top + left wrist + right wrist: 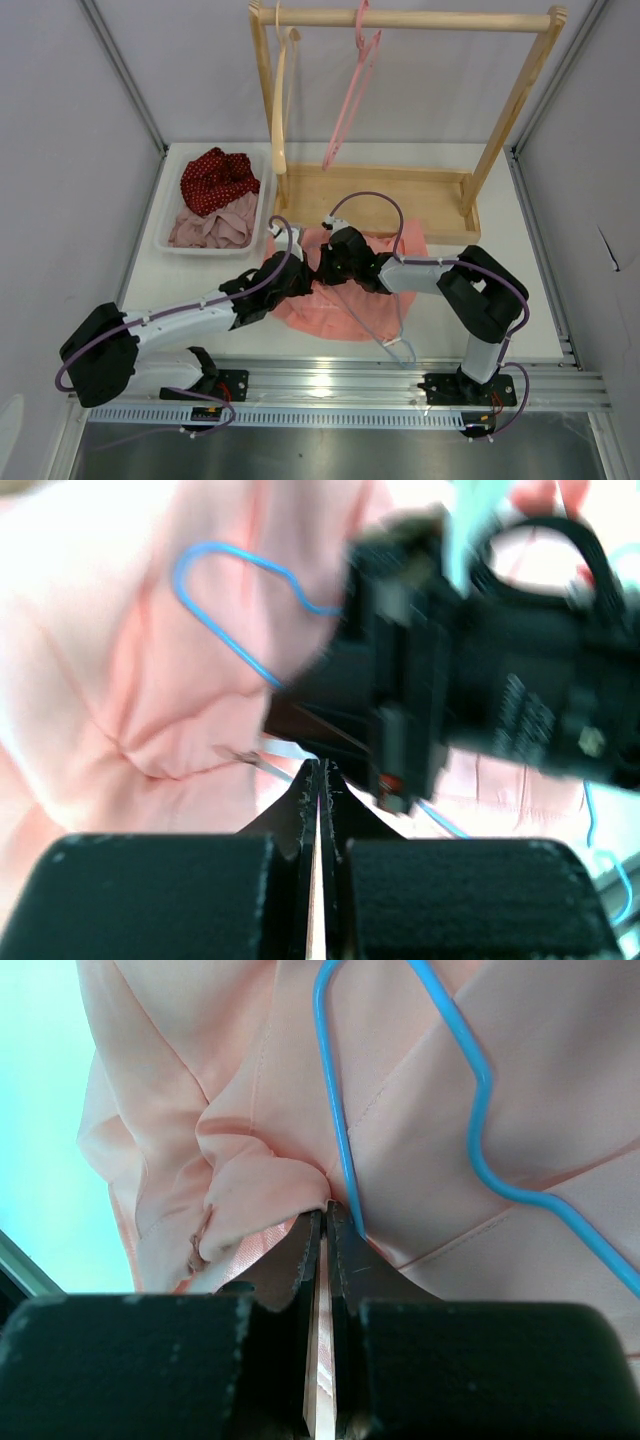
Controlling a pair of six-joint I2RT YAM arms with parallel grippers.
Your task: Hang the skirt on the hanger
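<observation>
The salmon-pink pleated fabric skirt lies on the bench beneath both arms. The right gripper has its jaws pinched on a fold of the skirt. The thin pale blue wire hanger runs straight ahead, just right of the tips. The left gripper has its jaws closed, apparently holding nothing.

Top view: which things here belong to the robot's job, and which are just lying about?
In the job: skirt, pale blue hanger lying on it.
Lying about: red dotted cloth, mauve cloth, white tray, pink hanger, wooden hanger, wooden rack.
</observation>
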